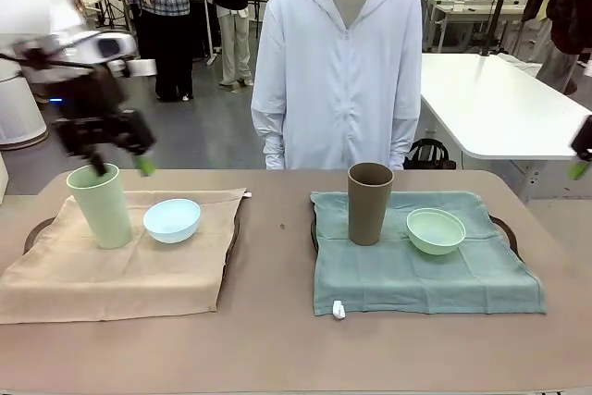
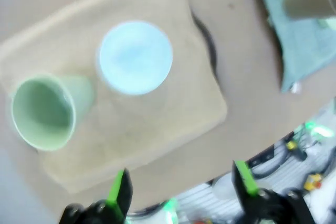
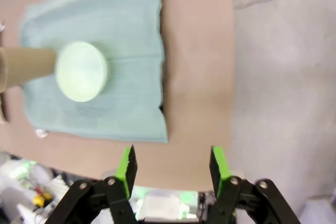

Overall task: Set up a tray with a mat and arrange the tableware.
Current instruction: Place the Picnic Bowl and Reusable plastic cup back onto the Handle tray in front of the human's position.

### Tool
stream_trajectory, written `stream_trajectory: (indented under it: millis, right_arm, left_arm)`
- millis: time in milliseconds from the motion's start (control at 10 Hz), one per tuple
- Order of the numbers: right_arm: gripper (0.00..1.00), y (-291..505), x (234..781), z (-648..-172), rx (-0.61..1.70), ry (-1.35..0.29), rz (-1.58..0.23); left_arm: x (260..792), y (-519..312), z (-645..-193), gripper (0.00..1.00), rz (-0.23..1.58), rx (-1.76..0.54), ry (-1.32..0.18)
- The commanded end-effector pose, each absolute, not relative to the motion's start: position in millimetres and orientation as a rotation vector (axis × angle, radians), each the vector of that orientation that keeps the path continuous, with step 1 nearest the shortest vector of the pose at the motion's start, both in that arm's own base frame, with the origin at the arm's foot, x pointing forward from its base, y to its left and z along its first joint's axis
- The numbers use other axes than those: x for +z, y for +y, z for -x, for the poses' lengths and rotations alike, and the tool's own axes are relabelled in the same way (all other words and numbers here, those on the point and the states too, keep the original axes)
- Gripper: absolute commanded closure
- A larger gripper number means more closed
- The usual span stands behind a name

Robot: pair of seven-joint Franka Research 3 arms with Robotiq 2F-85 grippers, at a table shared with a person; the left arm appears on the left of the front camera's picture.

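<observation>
On the left, a beige mat [image 1: 120,265] covers a dark tray [image 1: 34,231] and carries a tall pale green cup [image 1: 100,205] and a light blue bowl [image 1: 172,219]. My left gripper [image 1: 121,166] hovers open and empty high over the table, well clear of that cup. Its wrist view looks down on the cup [image 2: 42,111] and the bowl [image 2: 135,57] past my left gripper [image 2: 181,184]. On the right, a teal mat [image 1: 425,275] over a second tray [image 1: 506,227] holds a brown cup [image 1: 370,203] and a pale green bowl [image 1: 435,230]. My right gripper [image 3: 173,163] is open and empty, high off the table's right end, well to the side of the bowl [image 3: 81,72].
A person in a white hooded jacket [image 1: 338,71] stands at the table's far edge, hands down. A small white tag [image 1: 339,310] hangs at the teal mat's front edge. Bare tabletop [image 1: 277,339] runs between the trays and along the front. A white table [image 1: 499,99] stands behind on the right.
</observation>
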State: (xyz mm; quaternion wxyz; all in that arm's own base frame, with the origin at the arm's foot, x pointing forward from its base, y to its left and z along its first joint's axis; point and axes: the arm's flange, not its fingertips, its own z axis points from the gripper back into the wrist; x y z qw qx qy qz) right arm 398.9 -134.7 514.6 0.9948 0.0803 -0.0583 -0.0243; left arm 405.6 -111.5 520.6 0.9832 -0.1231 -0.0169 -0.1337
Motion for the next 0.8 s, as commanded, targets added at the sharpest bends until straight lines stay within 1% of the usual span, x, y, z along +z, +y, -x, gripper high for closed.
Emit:
stream_trajectory:
  millis: [0, 200, 300, 600, 700]
  right_arm:
    - [0.28, -162, 516, -406, -0.079, -0.088, -0.253]
    - [0.28, -208, 521, -398, -0.126, -0.096, -0.408]
    - [0.28, -224, 520, -393, -0.144, -0.098, -0.454]
    - [0.28, -253, 525, -382, -0.161, -0.127, -0.624]
    - [0.28, -259, 523, -381, -0.182, -0.131, -0.625]
  left_arm:
    - [528, -34, -404, 0.00, 0.354, -0.173, 0.001]
    - [543, 45, -391, 0.00, 0.488, -0.117, -0.070]
    - [545, 75, -380, 0.00, 0.568, -0.099, -0.114]
    - [530, 151, -367, 0.00, 0.847, -0.058, -0.217]
    - [521, 164, -361, 0.00, 0.858, -0.069, -0.213]
